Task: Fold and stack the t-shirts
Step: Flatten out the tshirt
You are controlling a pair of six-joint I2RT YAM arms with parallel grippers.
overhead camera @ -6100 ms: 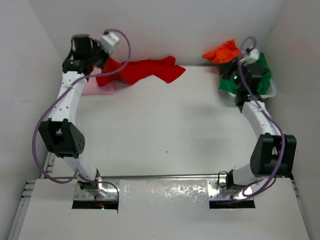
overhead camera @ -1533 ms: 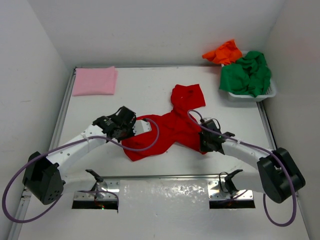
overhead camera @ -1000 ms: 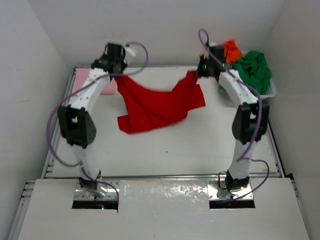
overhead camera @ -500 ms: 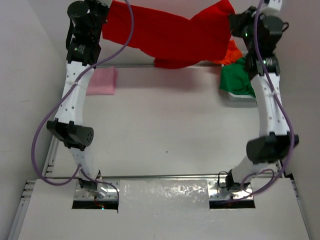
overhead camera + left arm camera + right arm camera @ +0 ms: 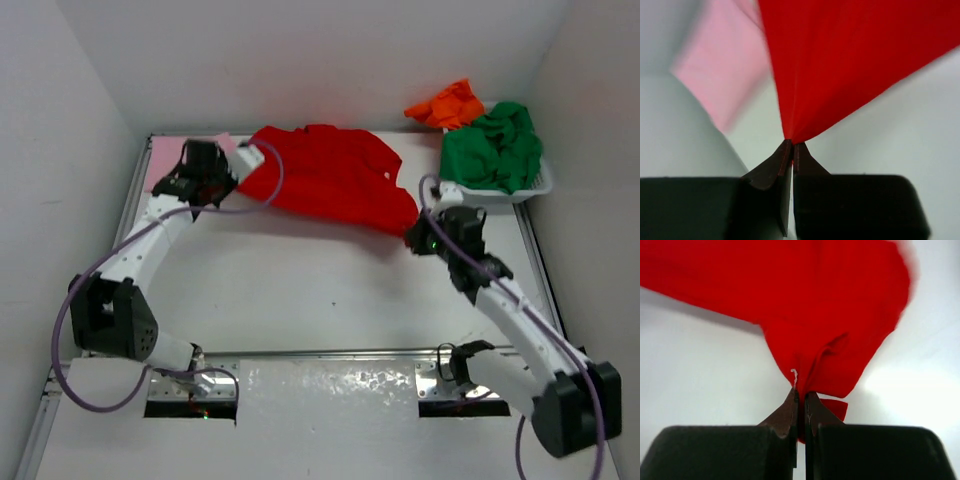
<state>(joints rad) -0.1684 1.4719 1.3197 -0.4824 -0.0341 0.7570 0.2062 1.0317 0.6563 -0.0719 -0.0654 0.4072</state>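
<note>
While both arms hold the red t-shirt (image 5: 330,180) spread over the far half of the table (image 5: 330,290), I note that each grip is thin: the left gripper (image 5: 791,145) is pressed together on one corner point of the cloth, and the right gripper (image 5: 801,392) pinches a small bunched fold at the shirt's near-right end. First risk, in my judgement: either pinch slips if the cloth is pulled taut, dropping a corner and creasing the lay. Second risk: the shirt's left edge lies beside, possibly over, the folded pink t-shirt (image 5: 160,165); dragging could disturb it. The green t-shirt (image 5: 490,150) sits in the white basket (image 5: 535,188), the orange t-shirt (image 5: 450,100) at its far edge, both apart from the work.
</note>
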